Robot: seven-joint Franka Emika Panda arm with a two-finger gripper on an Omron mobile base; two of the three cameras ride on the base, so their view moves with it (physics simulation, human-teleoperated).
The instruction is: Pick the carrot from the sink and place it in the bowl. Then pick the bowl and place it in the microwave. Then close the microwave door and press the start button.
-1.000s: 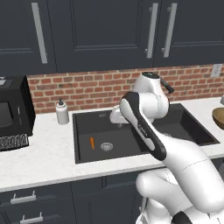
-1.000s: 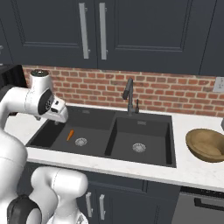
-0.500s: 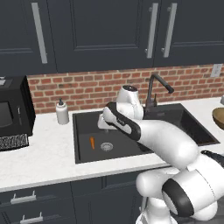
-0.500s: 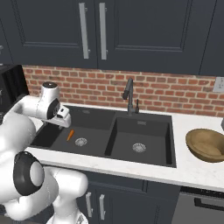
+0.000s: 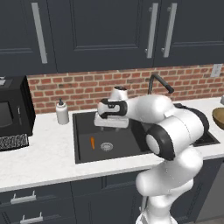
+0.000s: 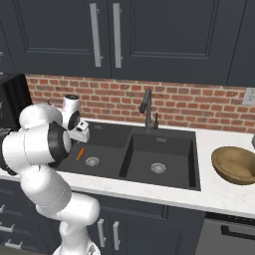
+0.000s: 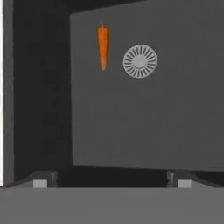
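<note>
The small tapered orange carrot [image 7: 102,47] lies flat on the floor of the left basin of the black matte double sink [image 6: 130,135], just beside the round silver drain [image 7: 139,61]. The jaws of the gripper [image 5: 111,123] stand wide apart and empty above that basin. The carrot looks light, stiff and smooth, likely to roll, so gripping across its thicker middle seems the safest hold.
</note>
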